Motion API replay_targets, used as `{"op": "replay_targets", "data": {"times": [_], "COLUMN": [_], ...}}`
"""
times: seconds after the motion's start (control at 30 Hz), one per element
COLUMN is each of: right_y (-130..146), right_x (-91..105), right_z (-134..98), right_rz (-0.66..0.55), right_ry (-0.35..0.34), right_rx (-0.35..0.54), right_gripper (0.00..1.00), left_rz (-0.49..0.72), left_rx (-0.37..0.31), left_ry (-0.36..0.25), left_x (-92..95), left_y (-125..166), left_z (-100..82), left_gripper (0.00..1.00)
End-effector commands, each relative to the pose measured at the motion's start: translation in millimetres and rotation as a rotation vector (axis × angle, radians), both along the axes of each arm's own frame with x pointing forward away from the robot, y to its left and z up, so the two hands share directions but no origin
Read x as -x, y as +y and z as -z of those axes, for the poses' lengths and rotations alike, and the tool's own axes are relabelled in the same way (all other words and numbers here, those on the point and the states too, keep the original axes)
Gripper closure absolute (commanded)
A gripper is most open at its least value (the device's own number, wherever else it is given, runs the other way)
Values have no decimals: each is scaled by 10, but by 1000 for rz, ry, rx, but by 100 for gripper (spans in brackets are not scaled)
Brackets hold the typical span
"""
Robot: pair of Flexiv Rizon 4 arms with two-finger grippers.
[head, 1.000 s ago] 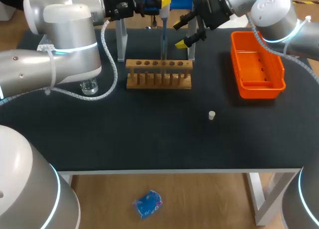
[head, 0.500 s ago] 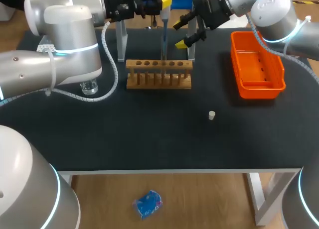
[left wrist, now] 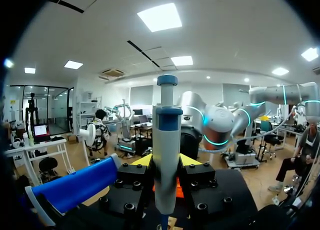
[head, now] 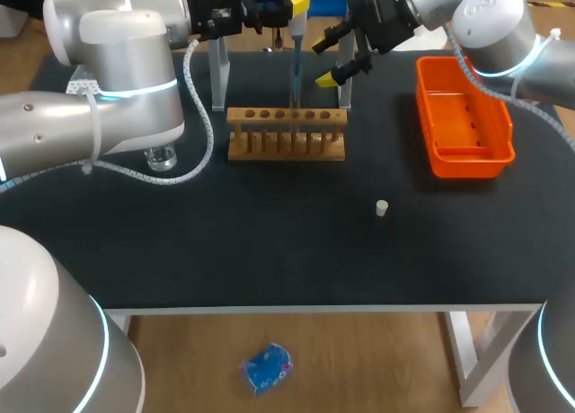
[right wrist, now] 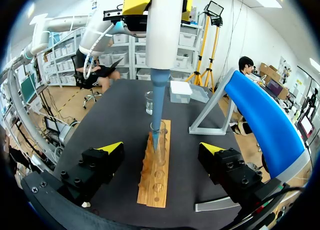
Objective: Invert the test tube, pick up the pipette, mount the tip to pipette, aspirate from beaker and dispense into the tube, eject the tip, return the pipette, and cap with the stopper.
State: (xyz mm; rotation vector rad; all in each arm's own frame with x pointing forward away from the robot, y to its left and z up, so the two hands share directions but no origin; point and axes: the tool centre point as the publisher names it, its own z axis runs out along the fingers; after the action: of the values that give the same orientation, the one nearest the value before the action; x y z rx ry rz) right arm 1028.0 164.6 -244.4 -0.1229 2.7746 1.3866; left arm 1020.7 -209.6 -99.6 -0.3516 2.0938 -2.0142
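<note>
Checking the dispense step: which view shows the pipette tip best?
The right wrist view: the tip reaches into a tube in the rack. The head view shows the pipette as a thin shaft over the rack. The left wrist view shows only its body, tip hidden.

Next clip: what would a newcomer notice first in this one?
The pipette, clamped in the left gripper, stands upright over the wooden rack at the back, its tip in a test tube. The right gripper hangs open beside it. An orange tray sits at the right, a white stopper alone in front.
</note>
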Motion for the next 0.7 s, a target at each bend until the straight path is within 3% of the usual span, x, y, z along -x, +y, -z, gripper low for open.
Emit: {"op": "replay_targets", "data": {"times": [0.03,0.53,0.7], "right_y": [-6,-6,-131], "right_x": [-5,-5,19], "right_z": [-5,-5,-148], "right_rz": [-2,-2,-2], "right_ry": [2,2,3], "right_rx": [3,3,-46], "right_gripper": [0,0,0], "left_rz": [-6,-6,-6], "left_rx": [1,1,1], "left_ry": [-1,-1,-1], "left_x": [21,21,21], "left_y": [-5,-5,-5], "left_z": [-4,-4,-4], "left_gripper": [100,100,100]}}
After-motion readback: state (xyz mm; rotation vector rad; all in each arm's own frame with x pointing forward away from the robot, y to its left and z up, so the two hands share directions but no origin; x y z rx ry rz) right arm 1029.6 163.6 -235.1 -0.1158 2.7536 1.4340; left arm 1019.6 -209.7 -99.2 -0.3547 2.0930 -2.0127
